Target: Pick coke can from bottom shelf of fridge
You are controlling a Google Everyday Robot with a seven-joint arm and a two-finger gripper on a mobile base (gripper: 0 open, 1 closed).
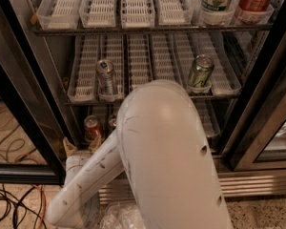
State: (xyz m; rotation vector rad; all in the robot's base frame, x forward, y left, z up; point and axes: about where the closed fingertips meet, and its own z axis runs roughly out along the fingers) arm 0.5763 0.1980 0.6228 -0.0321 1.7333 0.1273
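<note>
**benchbot_42:** So where's the coke can (92, 128) in this one? Took me a sec.

**wiretray:** Far left of the bottom shelf (206, 120), standing upright at the front of its lane, low down in the fridge (257, 185). There's a second can (112, 122) just to its right, mostly hidden behind the arm, so I can't say what kind it is.

**benchbot_42:** And the gripper (81, 145)?

**wiretray:** Right below and in front of the coke can. Two tan fingertips (67, 146) poke up, spread apart, one out to the left and one near the can's lower right edge. Looks to me like it's released and holding nothing. Whether that right tip is touching the can, I can't tell from this angle.

**benchbot_42:** So it's the approach step, not the grab.

**wiretray:** That's my read. It's lined up at the shelf and the can isn't in the jaws yet. The next move probably needs the fingers pushed a bit further in and up so they straddle the can body, then a squeeze, then a straight pull out. The neighbour can is close, so the right finger has to slip between the two without knocking either.

**benchbot_42:** Anything else nearby to worry about?

**wiretray:** Not really. The striped silver can (106, 78) and the green can (200, 73) are on the rack above, well clear. The big white elbow (167, 151) blocks most of the view.
</note>
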